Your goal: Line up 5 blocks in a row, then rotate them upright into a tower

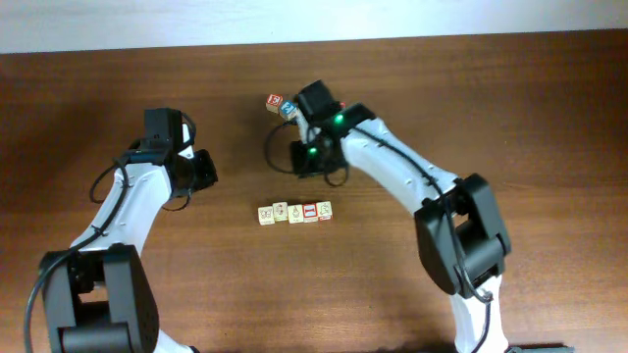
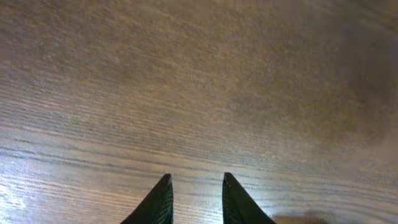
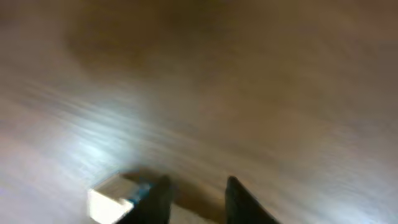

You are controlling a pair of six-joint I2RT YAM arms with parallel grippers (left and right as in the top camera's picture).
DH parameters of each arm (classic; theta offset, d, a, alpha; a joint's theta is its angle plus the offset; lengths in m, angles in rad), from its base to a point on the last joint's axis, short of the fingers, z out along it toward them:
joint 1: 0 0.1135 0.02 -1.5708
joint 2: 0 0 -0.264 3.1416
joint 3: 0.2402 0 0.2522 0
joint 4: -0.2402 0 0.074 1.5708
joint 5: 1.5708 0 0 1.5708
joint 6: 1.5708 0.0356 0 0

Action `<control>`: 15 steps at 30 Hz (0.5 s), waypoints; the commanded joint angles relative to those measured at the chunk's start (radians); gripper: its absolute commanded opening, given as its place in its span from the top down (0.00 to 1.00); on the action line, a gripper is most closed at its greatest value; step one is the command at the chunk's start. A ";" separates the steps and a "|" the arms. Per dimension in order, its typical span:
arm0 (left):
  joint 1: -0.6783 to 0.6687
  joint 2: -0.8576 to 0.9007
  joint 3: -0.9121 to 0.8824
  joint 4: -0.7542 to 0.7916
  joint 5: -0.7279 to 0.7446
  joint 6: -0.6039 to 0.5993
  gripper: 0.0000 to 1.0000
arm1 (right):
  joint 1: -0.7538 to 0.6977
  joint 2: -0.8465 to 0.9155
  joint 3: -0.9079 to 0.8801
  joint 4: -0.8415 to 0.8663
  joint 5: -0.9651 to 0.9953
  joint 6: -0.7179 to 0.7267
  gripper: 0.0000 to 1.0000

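Left wrist cam: left gripper (image 2: 196, 177) is hovering over bare tabletop (image 2: 199, 74). Both fingers are poking in from the bottom of the pic w/ a clear gap between them and nothing in it. So the claw's apart, not gripping anything. Only wood grain is showing in front of it.

Right wrist cam: pretty blurry tbh. Right gripper (image 3: 198, 180) is also showing two fingers w/ a gap and nothing between them, so apart too. A blue-faced cube (image 3: 112, 199) is sitting just beside the finger on the pic's left, outside the claw. Can't tell if it's touching that finger.

Overhead: the five blocks (image 1: 294, 212) are lying in one tight row, side by side, roughly mid tabletop and well short of the far edge. The row is running parallel to that edge. At least one is showing a red frame on top. The others are looking mostly tan w/ small marks, too small to read.

Both arms are sitting apart from the row. Left arm is off to its left. Right arm is reaching toward the far edge, where the blue-faced cube and a red-faced cube (image 1: 275, 101) are sitting right next to each other. Right claw is hanging nearer to the row than to those two.
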 commanded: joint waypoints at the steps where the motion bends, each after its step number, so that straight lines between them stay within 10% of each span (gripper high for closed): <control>1: 0.057 0.006 0.009 0.013 -0.015 -0.006 0.78 | 0.074 0.015 0.015 0.055 0.043 -0.008 0.84; 15: 0.089 0.006 0.009 -0.019 -0.015 -0.006 0.81 | 0.136 0.093 0.006 0.022 0.032 0.046 0.96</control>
